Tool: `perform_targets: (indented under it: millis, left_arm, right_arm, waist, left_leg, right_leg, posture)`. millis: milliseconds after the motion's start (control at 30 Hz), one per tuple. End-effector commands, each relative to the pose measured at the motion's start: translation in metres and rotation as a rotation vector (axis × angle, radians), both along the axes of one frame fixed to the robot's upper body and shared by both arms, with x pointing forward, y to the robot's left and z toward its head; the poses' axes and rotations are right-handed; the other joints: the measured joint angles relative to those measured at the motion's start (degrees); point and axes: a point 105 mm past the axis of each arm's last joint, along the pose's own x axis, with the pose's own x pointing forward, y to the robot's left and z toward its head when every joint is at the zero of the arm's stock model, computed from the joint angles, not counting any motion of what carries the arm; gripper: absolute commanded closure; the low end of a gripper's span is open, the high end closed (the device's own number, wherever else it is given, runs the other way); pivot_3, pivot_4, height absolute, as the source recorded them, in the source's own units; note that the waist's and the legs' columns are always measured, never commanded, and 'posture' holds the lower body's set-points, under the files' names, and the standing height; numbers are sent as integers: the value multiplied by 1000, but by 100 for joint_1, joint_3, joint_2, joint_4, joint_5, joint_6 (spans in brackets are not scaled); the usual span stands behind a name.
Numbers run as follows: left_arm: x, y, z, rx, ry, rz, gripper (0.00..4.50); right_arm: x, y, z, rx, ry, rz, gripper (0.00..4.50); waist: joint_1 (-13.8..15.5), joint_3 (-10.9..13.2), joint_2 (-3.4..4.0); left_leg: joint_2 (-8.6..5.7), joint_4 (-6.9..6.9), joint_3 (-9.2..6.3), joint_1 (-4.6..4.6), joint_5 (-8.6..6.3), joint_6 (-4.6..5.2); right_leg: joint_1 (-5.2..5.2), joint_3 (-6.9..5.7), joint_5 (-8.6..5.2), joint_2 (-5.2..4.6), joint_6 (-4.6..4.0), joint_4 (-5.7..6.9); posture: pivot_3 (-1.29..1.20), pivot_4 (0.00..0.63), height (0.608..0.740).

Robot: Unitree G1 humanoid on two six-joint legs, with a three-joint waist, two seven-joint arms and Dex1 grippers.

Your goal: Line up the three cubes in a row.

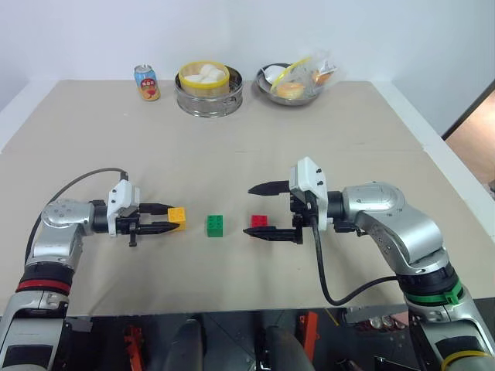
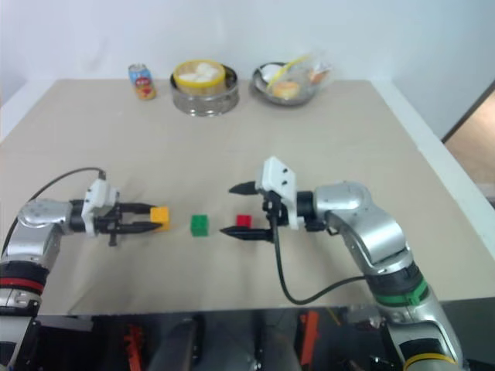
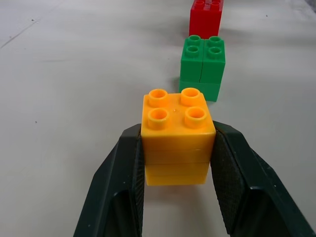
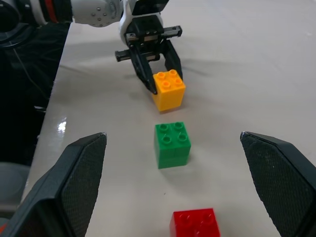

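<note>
The left claw (image 1: 166, 217) pinches the orange-yellow cube (image 1: 177, 218) on the worktop (image 1: 255, 147). The green cube (image 1: 215, 225) and red cube (image 1: 259, 222) follow in a row, with the right claw (image 1: 257, 210) spread wide above the red one.

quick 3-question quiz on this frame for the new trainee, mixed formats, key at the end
1. True or false: the left gripper is shut on the orange-yellow studded plastic cube.
2. Which cube sits in the middle of the row on the beige table? A) the red studded plastic cube B) the green studded plastic cube C) the orange-yellow one
3. Fill in: the right gripper is ____, its fingers hovering above the red cube without touching it.

Key: 1 true; 2 B; 3 open
</note>
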Motion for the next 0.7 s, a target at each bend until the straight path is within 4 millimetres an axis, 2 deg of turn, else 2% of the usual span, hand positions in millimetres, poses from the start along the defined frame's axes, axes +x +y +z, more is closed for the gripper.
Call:
perform_targets:
  millis: [33,500,700]
  left_arm:
    - [0,9,14,19,-56,-3,3215]
    - [-4,7,6,62,-28,-24,3215]
    - [-4,13,10,60,-11,-19,3215]
  right_arm:
    - [-5,-3,13,21,-53,6,0]
    - [-2,-3,10,19,-59,3,0]
    - [-2,-5,9,16,-55,-4,0]
  waist:
    - [0,0,0]
    - [0,0,0]
    - [-1,0,0]
  left_leg:
    - [2,0,0,0,0,0]
    - [22,2,8,0,0,0]
    - [33,3,8,0,0,0]
  right_leg:
    - [0,0,0,1,-1,0]
    - [-4,6,6,19,-9,0]
    - [-5,7,9,31,-15,0]
  posture:
    - [0,150,740]
    - [0,150,740]
    - [0,150,740]
